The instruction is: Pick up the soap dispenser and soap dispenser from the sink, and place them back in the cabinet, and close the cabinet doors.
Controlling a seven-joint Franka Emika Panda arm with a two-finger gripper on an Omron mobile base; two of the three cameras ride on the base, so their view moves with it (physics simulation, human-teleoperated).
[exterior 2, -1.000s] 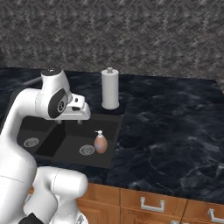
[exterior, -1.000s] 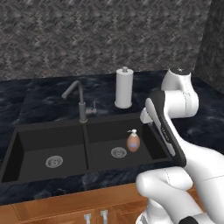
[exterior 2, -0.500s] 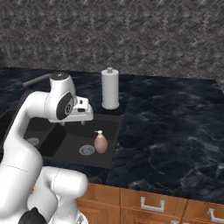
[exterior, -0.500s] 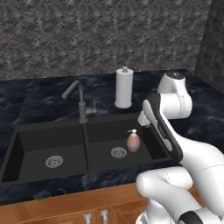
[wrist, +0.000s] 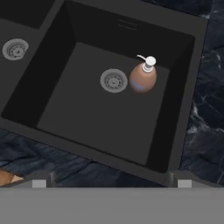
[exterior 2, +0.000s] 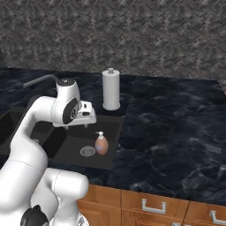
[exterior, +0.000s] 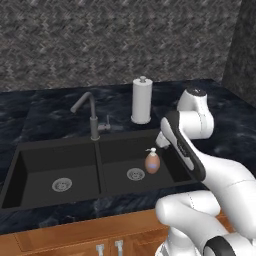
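The sink [exterior: 60,165] is seen unmoved, while the arm's hand has been swung nearer over its right basin. The peach-orange soap dispenser [wrist: 142,77] is stood upright beside the drain [wrist: 113,80], below and apart from the gripper [exterior 2: 90,118], whose opening cannot be told.

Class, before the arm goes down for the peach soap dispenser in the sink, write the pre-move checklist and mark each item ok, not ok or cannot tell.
1. Peach soap dispenser stands upright in the right basin: ok.
2. It stands beside the drain, not on it: ok.
3. Space above the dispenser is free: ok.
4. Gripper is above the sink, with the dispenser in the hand view: ok.
5. Gripper open: cannot tell.
6. Black soap dispenser located: not ok.
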